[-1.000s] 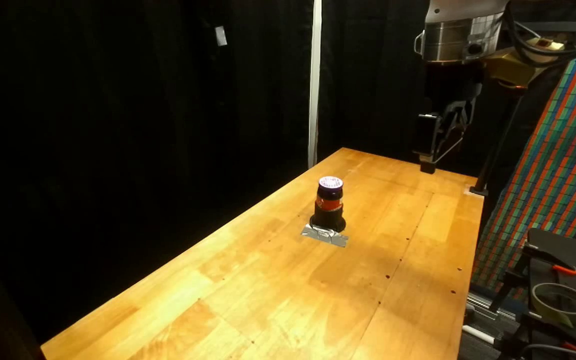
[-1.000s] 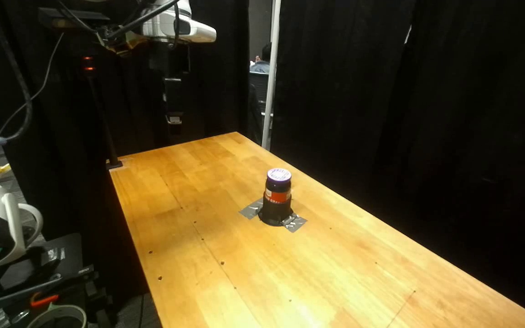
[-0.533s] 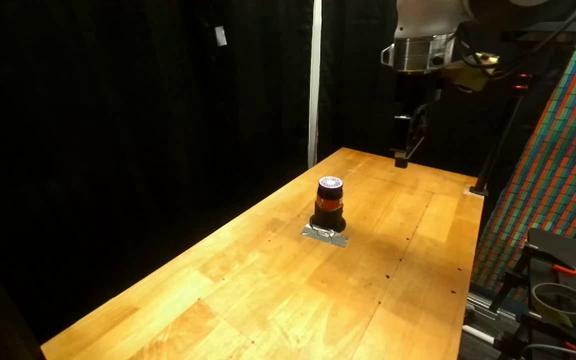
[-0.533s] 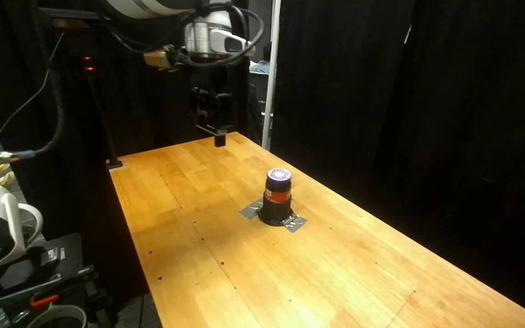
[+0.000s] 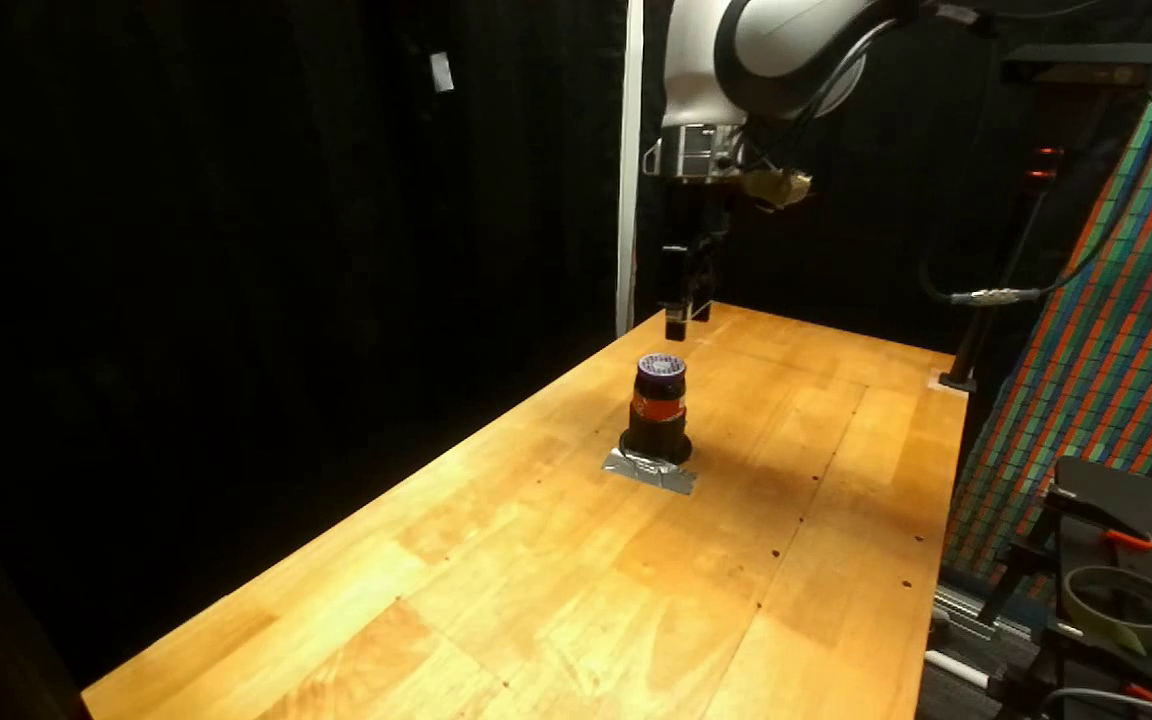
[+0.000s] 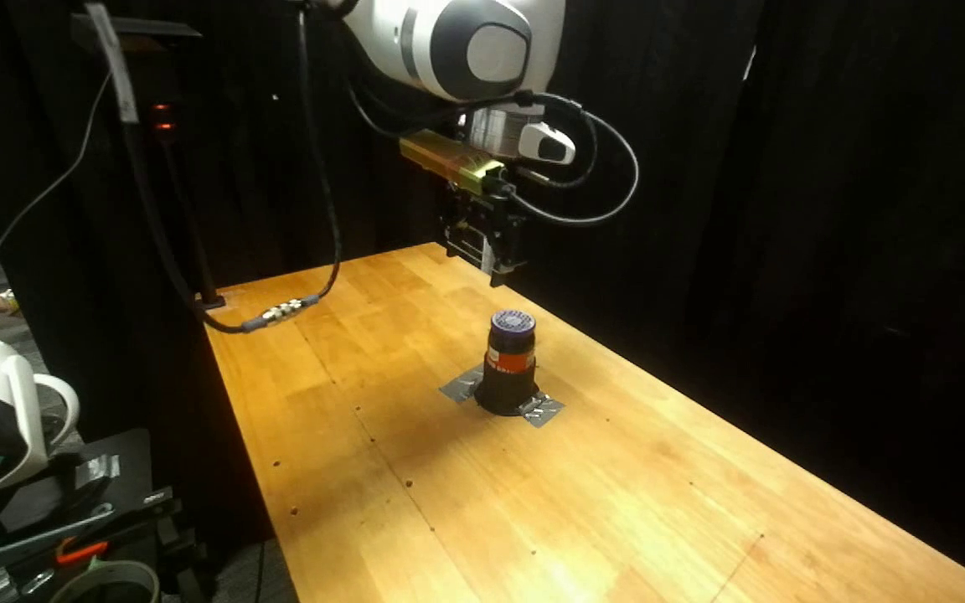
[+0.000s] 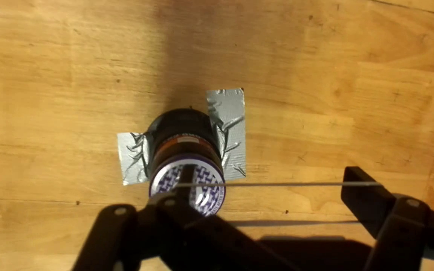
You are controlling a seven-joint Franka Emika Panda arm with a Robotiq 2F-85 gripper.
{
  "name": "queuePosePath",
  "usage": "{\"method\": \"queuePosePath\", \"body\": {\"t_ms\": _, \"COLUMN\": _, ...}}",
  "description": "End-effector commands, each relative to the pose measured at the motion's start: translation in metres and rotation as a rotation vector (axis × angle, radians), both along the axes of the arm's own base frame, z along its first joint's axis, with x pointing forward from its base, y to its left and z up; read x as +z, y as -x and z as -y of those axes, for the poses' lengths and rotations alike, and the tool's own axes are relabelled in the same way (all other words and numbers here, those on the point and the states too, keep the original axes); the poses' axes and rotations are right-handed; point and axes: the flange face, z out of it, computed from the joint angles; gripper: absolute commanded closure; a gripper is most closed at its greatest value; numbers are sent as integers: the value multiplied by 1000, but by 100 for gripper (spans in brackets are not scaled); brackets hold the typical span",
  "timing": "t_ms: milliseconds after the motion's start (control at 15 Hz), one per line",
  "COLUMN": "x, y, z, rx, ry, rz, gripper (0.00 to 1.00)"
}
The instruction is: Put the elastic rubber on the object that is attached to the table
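The object attached to the table is a dark jar with an orange-red label (image 5: 658, 408) and a purple-and-white lid (image 7: 212, 173). It stands upright in a black holder (image 6: 506, 394), fixed with silver tape (image 7: 232, 131). My gripper (image 7: 269, 180) is open, fingers pointing down. A thin pale elastic rubber (image 7: 285, 184) is stretched between the two fingertips. In the wrist view the left fingertip overlaps the lid and the right one is over bare wood, so the lid is not centred between them. In both exterior views the gripper (image 5: 689, 321) (image 6: 476, 264) is higher than the lid, apart from it.
The wooden table (image 5: 556, 600) has black curtains beside and behind it. A dark post (image 6: 206, 285) stands at its far corner. The arm's cable (image 6: 281, 310) hangs low over the table. A cart with a tape roll (image 5: 1121, 600) stands beside the table.
The arm has swung from the table's far end toward the jar. The gripper has come nearer and turned, and the stretched rubber moves with it. The jar has not moved.
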Motion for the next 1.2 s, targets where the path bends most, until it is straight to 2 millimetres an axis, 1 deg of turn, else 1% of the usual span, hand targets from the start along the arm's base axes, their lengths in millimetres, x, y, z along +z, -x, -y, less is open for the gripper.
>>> {"method": "queuePosePath", "body": {"t_ms": 0, "x": -20, "y": -45, "z": -8, "rx": -15, "ry": -78, "rz": -78, "gripper": 0}}
{"method": "queuePosePath", "body": {"t_ms": 133, "x": -32, "y": -61, "z": -8, "rx": -26, "ry": -32, "rz": -97, "gripper": 0}}
{"method": "queuePosePath", "body": {"t_ms": 333, "x": -44, "y": -83, "z": -8, "rx": -20, "ry": 76, "rz": -94, "gripper": 0}}
{"method": "queuePosePath", "body": {"t_ms": 533, "x": -51, "y": -98, "z": -6, "rx": 20, "ry": 167, "rz": -85, "gripper": 0}}
{"method": "queuePosePath", "body": {"t_ms": 600, "x": -57, "y": -102, "z": -5, "rx": 31, "ry": 185, "rz": -83, "gripper": 0}}
{"method": "queuePosePath", "body": {"t_ms": 933, "x": -79, "y": -116, "z": 3, "rx": 46, "ry": 235, "rz": -103, "gripper": 0}}
{"method": "queuePosePath", "body": {"t_ms": 1133, "x": -92, "y": -119, "z": 11, "rx": 45, "ry": 243, "rz": -136, "gripper": 0}}
